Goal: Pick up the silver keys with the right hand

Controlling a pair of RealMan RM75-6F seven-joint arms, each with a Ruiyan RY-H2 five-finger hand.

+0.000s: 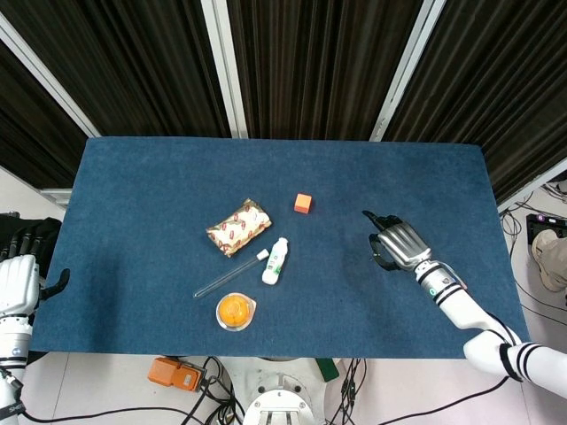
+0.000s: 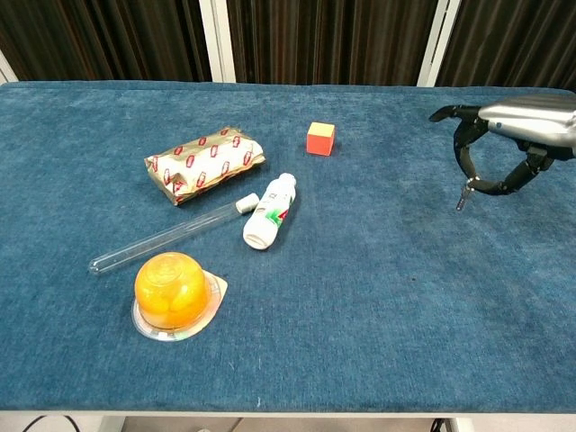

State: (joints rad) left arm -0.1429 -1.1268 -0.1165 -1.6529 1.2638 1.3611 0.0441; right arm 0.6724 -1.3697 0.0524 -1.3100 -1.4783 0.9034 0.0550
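The silver keys (image 2: pixel 463 193) hang from the fingers of my right hand (image 2: pixel 508 144), clear of the blue cloth at the right of the table. In the head view the right hand (image 1: pixel 401 245) covers the keys, and only dark curled fingers show beneath it. The hand grips the keys from above with its fingers curled under. My left hand (image 1: pixel 18 279) hangs off the table's left edge, away from everything, and its fingers are hard to read.
An orange cube (image 2: pixel 320 139) sits mid-table. Further left lie a gold snack packet (image 2: pixel 204 163), a small white bottle (image 2: pixel 269 211), a clear test tube (image 2: pixel 166 237) and an orange jelly cup (image 2: pixel 171 292). The blue table (image 2: pixel 378 297) stretches between them and my right hand.
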